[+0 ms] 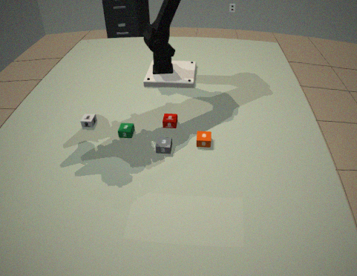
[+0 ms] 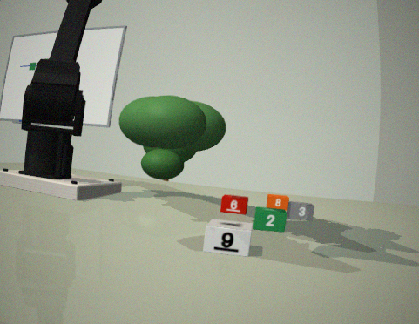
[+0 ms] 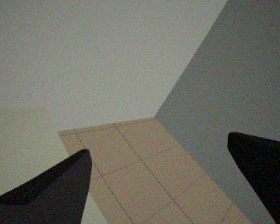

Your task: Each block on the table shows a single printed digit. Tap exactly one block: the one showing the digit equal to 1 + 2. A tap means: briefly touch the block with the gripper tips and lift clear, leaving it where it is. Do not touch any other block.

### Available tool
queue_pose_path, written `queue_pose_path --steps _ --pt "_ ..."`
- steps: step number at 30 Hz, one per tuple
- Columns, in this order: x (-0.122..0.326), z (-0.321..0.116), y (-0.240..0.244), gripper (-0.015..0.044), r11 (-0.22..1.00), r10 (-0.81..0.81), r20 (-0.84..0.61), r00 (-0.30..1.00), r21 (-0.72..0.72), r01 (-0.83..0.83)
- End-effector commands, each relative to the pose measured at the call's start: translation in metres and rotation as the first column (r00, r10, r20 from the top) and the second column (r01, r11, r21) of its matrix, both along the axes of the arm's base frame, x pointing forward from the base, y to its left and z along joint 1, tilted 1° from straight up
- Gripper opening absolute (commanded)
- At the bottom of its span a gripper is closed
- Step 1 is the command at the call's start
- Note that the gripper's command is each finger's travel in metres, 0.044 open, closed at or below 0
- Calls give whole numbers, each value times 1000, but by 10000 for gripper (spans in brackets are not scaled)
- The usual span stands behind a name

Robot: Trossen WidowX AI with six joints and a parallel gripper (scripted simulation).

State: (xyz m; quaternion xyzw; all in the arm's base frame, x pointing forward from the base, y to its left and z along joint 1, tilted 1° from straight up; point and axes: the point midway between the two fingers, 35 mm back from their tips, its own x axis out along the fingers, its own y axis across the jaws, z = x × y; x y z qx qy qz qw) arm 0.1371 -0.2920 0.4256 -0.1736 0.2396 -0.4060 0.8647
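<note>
Arm (image 2: pixel 51 113): matte black, blocky stacked segments, thin pale seam across mid housing. Base plate (image 1: pixel 171 74): white, square, low, w/ small black screws at corners. Fingers: dark, tapered wedges, plain, no markings.
</note>
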Motion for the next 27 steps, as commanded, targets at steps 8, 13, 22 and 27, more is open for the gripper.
queue_pose_path --steps 8,13,22,27 --pt "77 -181 19 400 804 241 -315 918 594 -7" --pt "91 -255 66 400 640 438 -485 757 759 116" --pt "90 -278 87 400 586 517 -539 665 789 184" --pt "90 -278 87 400 586 517 -539 665 789 184"
